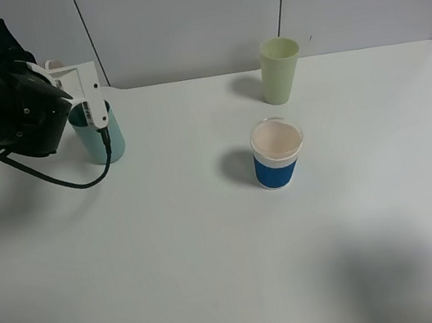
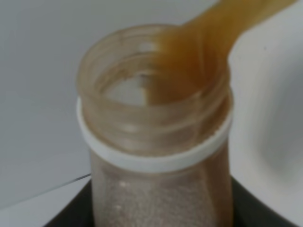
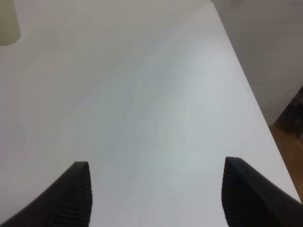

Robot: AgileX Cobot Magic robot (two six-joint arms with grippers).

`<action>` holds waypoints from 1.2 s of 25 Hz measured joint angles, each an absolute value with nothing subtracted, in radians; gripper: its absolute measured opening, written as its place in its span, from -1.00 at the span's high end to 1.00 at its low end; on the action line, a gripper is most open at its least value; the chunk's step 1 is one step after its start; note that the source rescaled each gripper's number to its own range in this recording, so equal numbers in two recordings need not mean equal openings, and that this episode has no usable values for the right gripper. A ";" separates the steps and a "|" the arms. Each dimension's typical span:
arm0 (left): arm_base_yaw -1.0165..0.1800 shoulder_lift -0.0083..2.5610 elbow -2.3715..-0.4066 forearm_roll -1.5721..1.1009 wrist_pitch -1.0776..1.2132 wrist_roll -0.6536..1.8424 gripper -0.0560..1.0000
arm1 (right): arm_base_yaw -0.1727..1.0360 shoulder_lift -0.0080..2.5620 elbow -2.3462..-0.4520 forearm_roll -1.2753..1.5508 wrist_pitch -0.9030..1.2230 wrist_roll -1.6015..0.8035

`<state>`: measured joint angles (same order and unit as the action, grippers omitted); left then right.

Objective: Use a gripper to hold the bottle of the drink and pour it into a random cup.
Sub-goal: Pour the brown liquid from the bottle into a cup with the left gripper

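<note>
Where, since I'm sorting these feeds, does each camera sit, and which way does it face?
Exterior high: above the white table, looking down; left gripper shows at the teal cup.
Left wrist: on left arm, facing the bottle pouring brown drink; black gripper body edges in.
Right wrist: on right arm, looking along the table; open right gripper shows.
Shared: exterior and right wrist both show the yellow-green cup.

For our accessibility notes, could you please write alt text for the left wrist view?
Close-up of a translucent bottle seen at its wide round neck, with a stream of brown drink running out over the lip. A white ring circles the base of the neck, and the background is a pale grey and white blur.
</note>
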<state>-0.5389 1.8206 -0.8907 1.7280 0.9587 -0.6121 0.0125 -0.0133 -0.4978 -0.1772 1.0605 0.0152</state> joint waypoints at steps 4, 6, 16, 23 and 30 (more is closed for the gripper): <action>-0.539 1.821 -0.891 1.728 0.958 -0.610 0.89 | 0.013 -0.013 -0.498 -0.177 1.060 0.015; -0.539 1.821 -0.891 1.728 0.958 -0.603 0.89 | 0.013 -0.013 -0.498 -0.177 1.060 0.015; -0.539 1.821 -0.891 1.728 0.958 -0.567 0.89 | 0.013 -0.013 -0.498 -0.177 1.060 0.015; -0.539 1.821 -0.891 1.728 0.958 -0.567 0.89 | 0.013 -0.013 -0.498 -0.177 1.060 0.015; -0.539 1.821 -0.891 1.728 0.958 -0.567 0.89 | 0.013 -0.013 -0.498 -0.177 1.060 0.015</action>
